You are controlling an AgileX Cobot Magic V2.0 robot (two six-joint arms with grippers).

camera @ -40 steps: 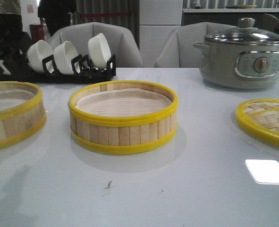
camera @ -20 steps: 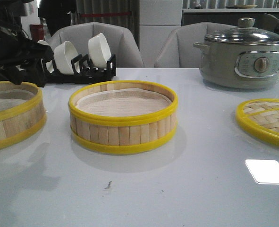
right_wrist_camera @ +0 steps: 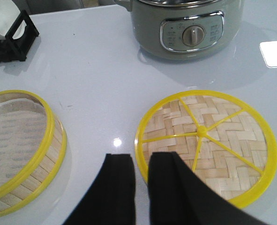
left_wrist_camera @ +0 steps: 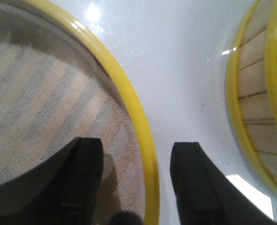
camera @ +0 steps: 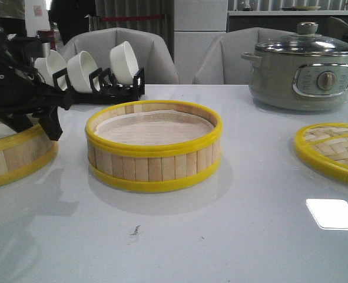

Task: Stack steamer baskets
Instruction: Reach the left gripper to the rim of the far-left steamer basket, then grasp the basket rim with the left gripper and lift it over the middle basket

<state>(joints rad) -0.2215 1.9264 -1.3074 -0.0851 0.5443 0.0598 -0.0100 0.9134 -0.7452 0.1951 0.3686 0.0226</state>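
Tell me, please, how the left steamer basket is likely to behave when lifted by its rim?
The left steamer basket probably lifts light and stiff, given its slatted bamboo wall. Held at one rim point by the left pincer, it may tilt. Its loose-looking paper lining could shift.

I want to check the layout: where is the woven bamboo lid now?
In the front view the woven lid lies flat on the table's right side, in front of the electric pot and right of the middle steamer basket.

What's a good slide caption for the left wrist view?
Left tool open, straddling the yellow rim of the left steamer basket, one finger over the paper lining, the other outside.
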